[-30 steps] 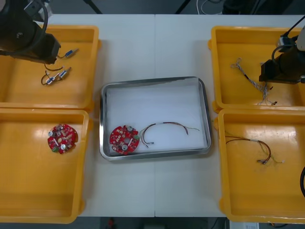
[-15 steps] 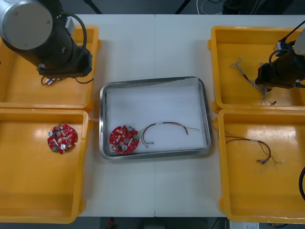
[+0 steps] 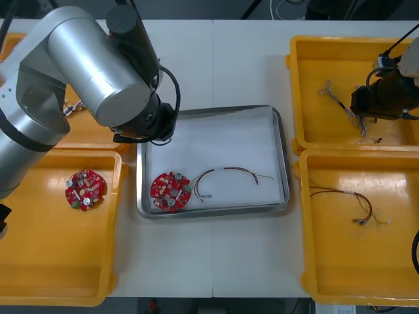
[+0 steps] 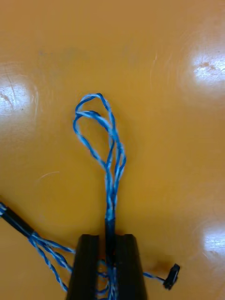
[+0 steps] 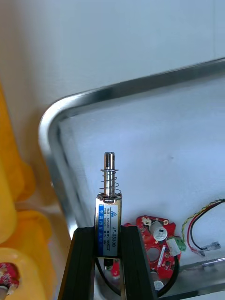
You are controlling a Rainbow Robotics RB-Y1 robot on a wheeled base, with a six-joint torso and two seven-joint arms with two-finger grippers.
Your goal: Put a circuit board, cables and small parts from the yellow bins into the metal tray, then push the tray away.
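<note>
My left gripper (image 5: 107, 234) is shut on a small metal part (image 5: 108, 206) with a spring and pin at its tip, held above the far-left corner of the metal tray (image 5: 56, 154). From the front, that gripper (image 3: 149, 133) hangs over the tray's (image 3: 280, 134) left rim. A red circuit board (image 3: 171, 191) and a red and yellow cable (image 3: 230, 173) lie in the tray. In the far right yellow bin (image 3: 308, 52), my right gripper (image 3: 365, 108) is still a little open around the twisted blue and white cable (image 4: 110, 154), whose loop lies on the bin floor beyond the fingers (image 4: 86, 267).
Another circuit board (image 3: 85, 190) lies in the near left bin (image 3: 59, 275). A red and yellow cable (image 3: 353, 206) lies in the near right bin (image 3: 340, 275). My left arm's large grey body (image 3: 85, 65) covers much of the far left bin.
My left arm has swung from the far left bin toward the tray, carrying the small metal part. My right gripper is still a little open around the blue and white cable.
</note>
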